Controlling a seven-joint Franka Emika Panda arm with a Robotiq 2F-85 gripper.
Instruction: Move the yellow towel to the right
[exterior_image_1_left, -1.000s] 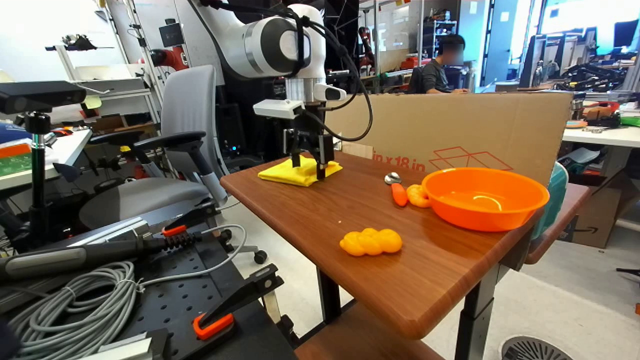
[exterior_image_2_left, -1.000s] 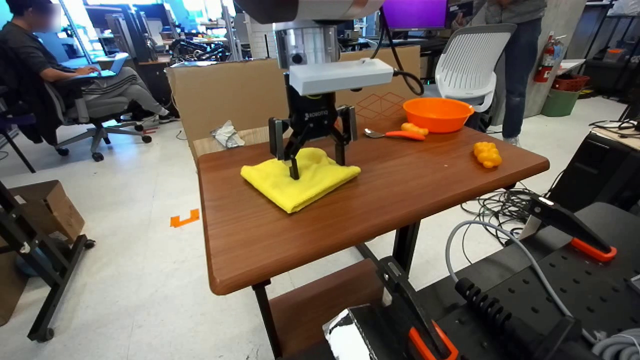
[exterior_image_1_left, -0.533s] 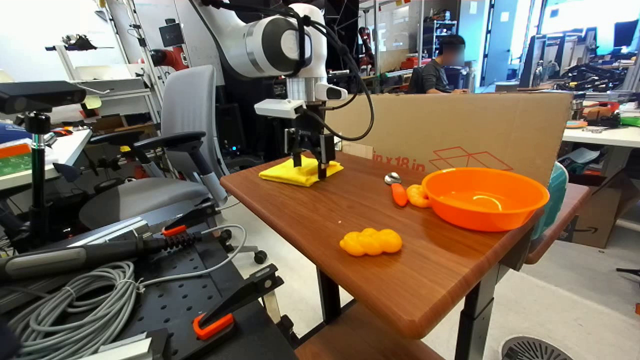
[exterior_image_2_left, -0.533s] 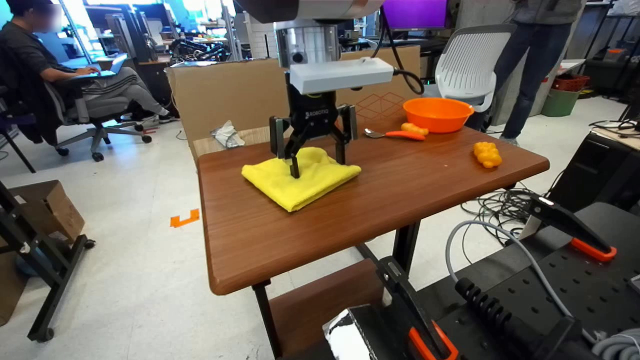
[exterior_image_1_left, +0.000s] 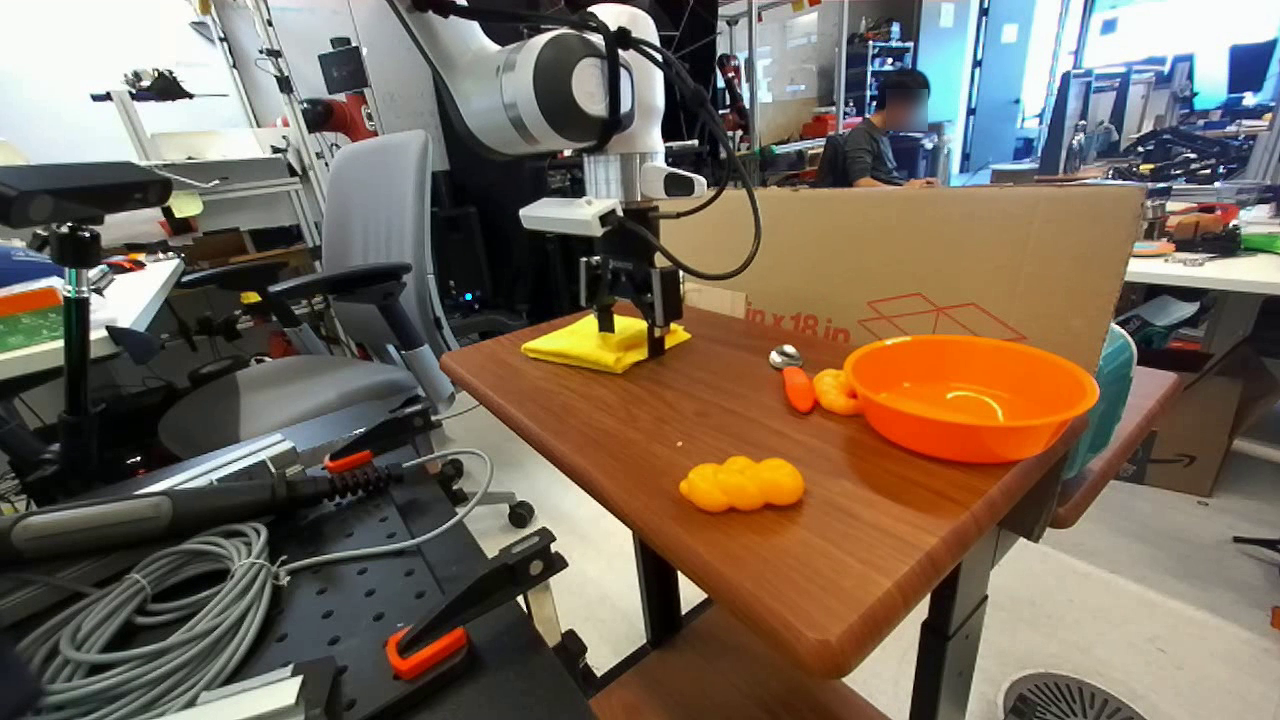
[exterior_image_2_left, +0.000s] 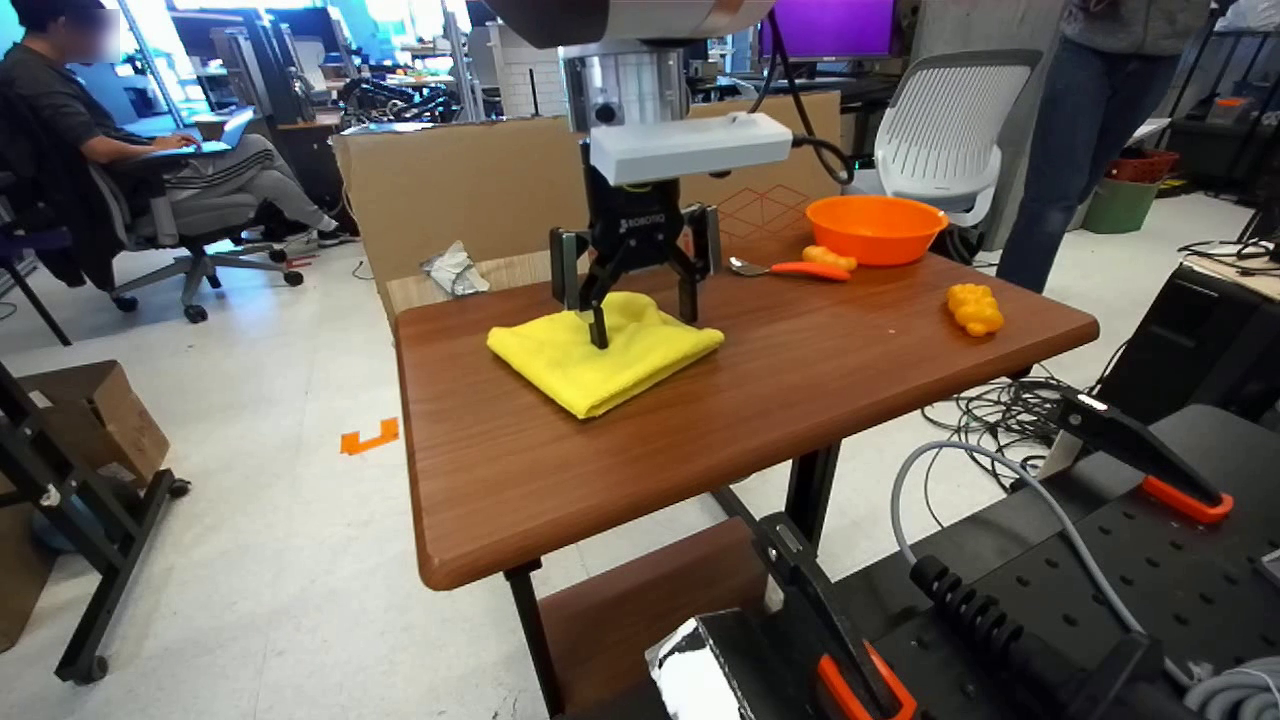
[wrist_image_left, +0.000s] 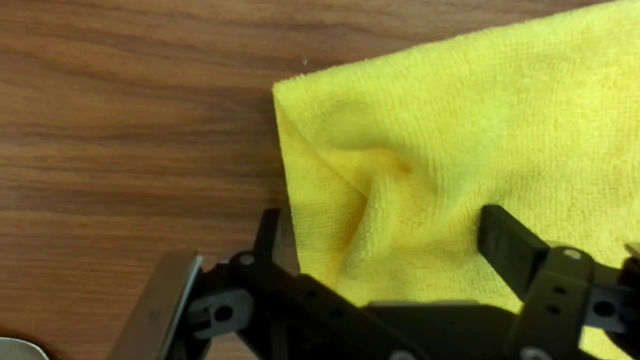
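Note:
The yellow towel (exterior_image_1_left: 570, 346) lies folded on the table in both exterior views; it also shows in an exterior view here (exterior_image_2_left: 590, 380). In the wrist view the towel (wrist_image_left: 460, 110) fills the right side, with a wrinkled fold near its left edge. My gripper (exterior_image_1_left: 631, 338) points straight down at it and is open, also in an exterior view (exterior_image_2_left: 643, 328). In the wrist view the gripper's (wrist_image_left: 382, 212) right finger is over the towel, seemingly touching it. The left finger is just beyond the towel's left edge, above bare wood. The wrinkled fold lies between the fingers.
On the wooden table (exterior_image_1_left: 640, 430) stand a large orange bowl (exterior_image_1_left: 970, 440), an orange-handled spoon (exterior_image_1_left: 798, 388), a small orange lumpy object (exterior_image_1_left: 835, 392) against the bowl and an orange-yellow lumpy toy (exterior_image_1_left: 742, 485). A cardboard panel (exterior_image_1_left: 800, 240) stands along one table edge.
My gripper has moved slightly to the right in both exterior views, still open. The towel has slid a very little the same way. A standing person in the background has moved right.

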